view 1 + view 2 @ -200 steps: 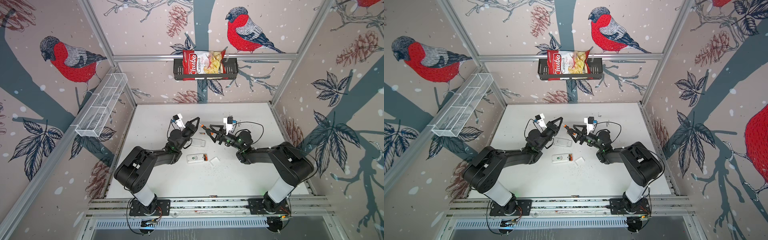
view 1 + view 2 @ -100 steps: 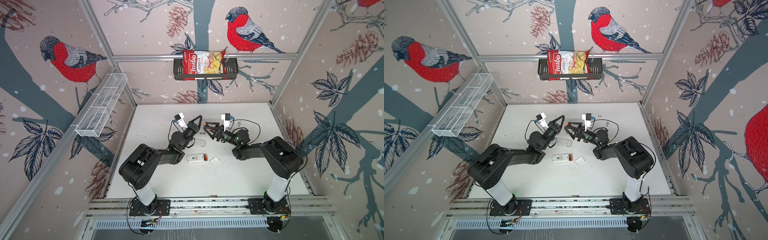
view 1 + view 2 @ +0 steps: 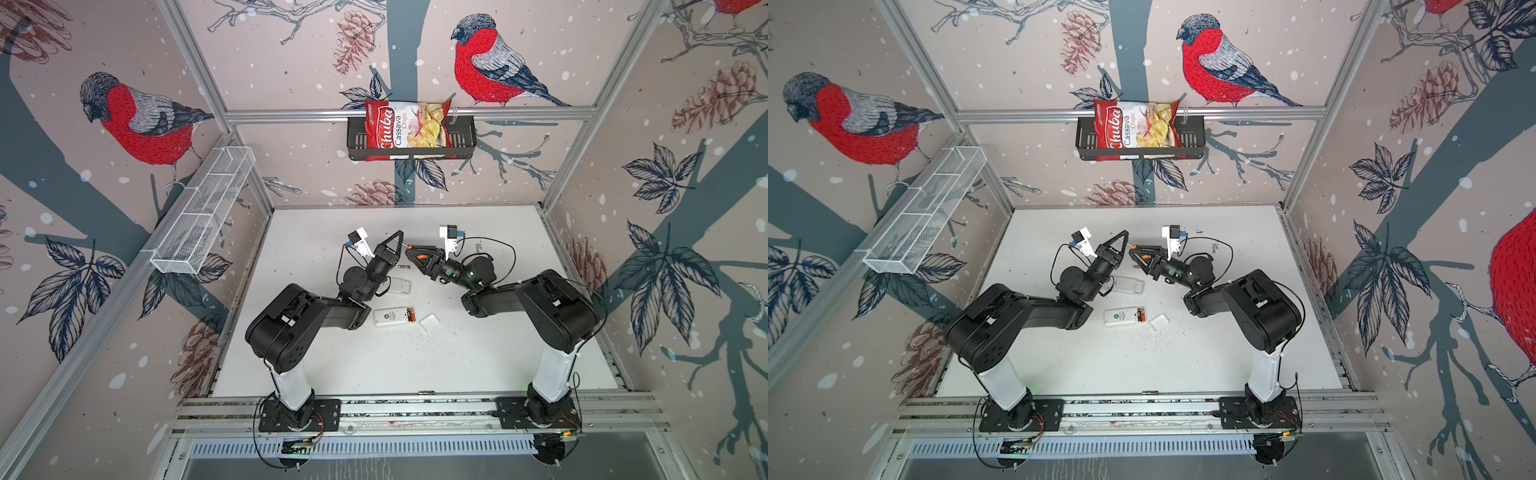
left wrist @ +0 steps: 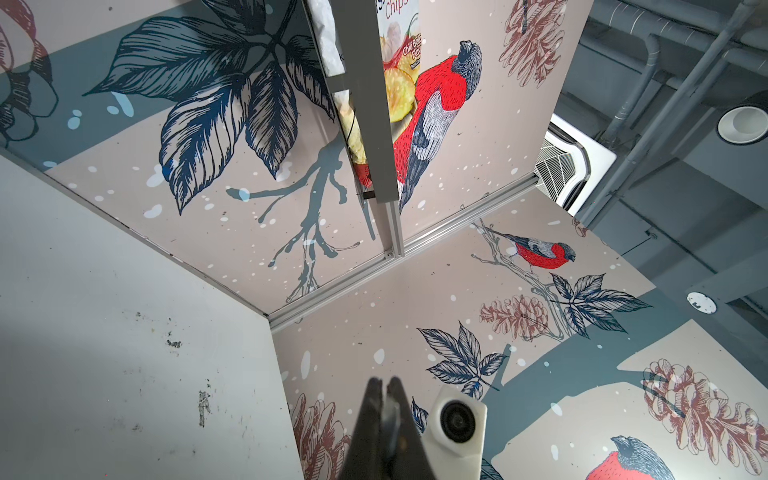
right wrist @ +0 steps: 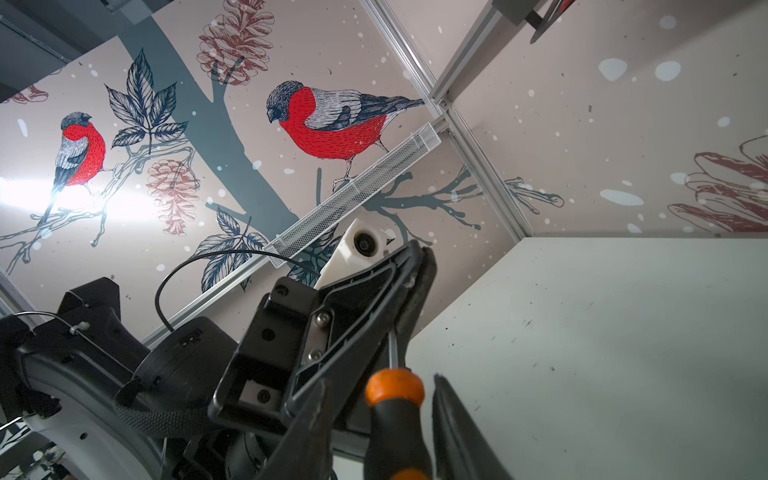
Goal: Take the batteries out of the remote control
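Left gripper [image 4: 384, 386] pinches screwdriver [image 5: 395, 415] shaft, offering handle; right gripper [image 3: 412, 250], narrow, flanks handle unclamped, likely to pry battery [image 3: 410, 314] from remote [image 3: 388, 317].

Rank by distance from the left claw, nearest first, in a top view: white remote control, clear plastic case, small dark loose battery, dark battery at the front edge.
From the left claw:
1. Small dark loose battery, just in front.
2. Clear plastic case, beside the left arm.
3. White remote control, in the middle.
4. Dark battery at the front edge, farthest.
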Motion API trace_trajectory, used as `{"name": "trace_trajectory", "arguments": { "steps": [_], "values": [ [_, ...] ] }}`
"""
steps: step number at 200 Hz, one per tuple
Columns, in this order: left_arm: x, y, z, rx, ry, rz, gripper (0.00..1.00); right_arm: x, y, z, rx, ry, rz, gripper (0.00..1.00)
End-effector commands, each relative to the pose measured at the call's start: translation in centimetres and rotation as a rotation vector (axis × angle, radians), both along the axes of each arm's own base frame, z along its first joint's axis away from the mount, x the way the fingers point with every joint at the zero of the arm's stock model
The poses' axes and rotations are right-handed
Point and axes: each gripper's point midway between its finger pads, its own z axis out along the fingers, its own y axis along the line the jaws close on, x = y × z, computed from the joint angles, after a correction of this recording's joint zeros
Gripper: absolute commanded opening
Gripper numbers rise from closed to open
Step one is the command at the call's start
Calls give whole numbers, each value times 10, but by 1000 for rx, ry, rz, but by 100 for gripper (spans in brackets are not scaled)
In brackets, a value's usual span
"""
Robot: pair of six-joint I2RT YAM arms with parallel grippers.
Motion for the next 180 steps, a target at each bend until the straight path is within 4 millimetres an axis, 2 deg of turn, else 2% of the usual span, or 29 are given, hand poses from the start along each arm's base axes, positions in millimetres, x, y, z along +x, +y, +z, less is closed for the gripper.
{"name": "trace_trajectory", "arguments": {
  "steps": [1,31,60,113,147,180],
  "values": [
    [-9,-7,1,6,-25,-51,0,0,-1,9,25,-25,-5,37],
    [-9,-6,-1,7,-23,-47,0,2,-4,6,23,-18,-17,32],
    [-9,-5,-6,7,-13,-46,0,3,-6,7,29,-16,-26,37],
    [-10,-3,-13,-1,0,-42,0,3,-6,7,35,-14,-22,35],
    [-9,-2,-17,4,12,-34,0,3,-6,5,31,-11,-23,22],
    [-11,-2,-19,20,14,-32,0,5,-8,2,24,-2,-40,14]
  ]
}}
